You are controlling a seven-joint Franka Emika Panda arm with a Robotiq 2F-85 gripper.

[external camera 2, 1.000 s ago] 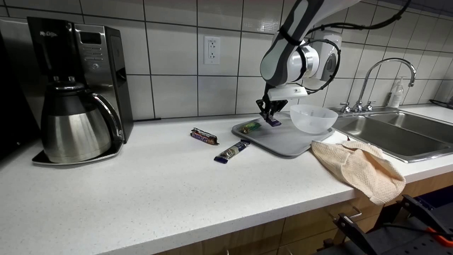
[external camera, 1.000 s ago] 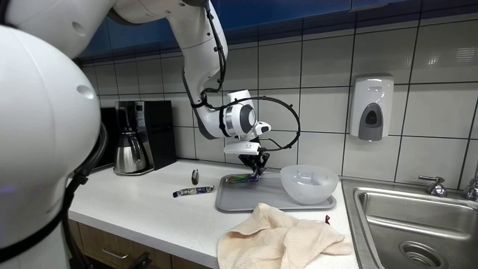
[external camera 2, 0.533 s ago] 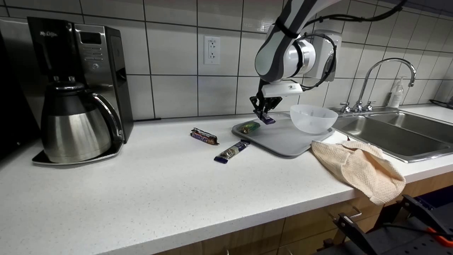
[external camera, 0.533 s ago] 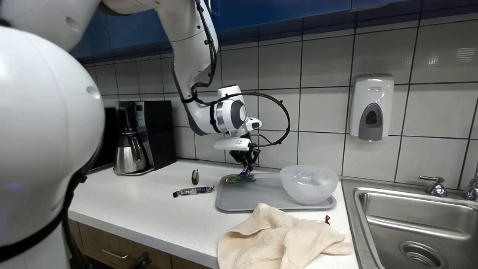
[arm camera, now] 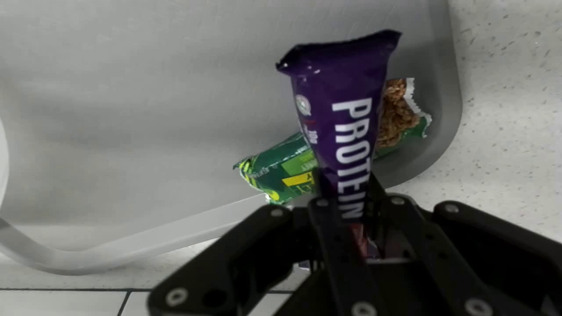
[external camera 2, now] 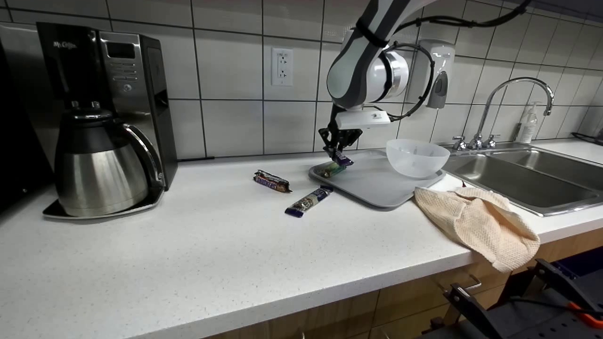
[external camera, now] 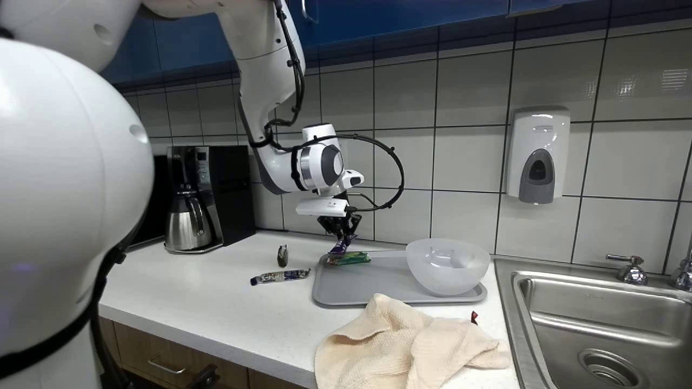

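Soft light, glare on wall tiles [external camera: 646,75], glints on the purple wrapper [arm camera: 340,118], faint shadows across the tray [arm camera: 131,127].

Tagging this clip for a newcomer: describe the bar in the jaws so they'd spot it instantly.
Beside the sink, find the gray tray. Above its end away from the bowl, the jaws grip the white-lettered PROTEIN bar, dark purple unlike the green bar beneath.

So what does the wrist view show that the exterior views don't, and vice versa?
Only the wrist view: readable white PROTEIN lettering on the purple bar.
Only the exterior views: the coffee maker, the cream towel, the sink and the wall soap dispenser.
Shared: the gripper, shut on the purple bar, and the green bar lying on the gray tray. Whether the two bars touch, I can't tell.
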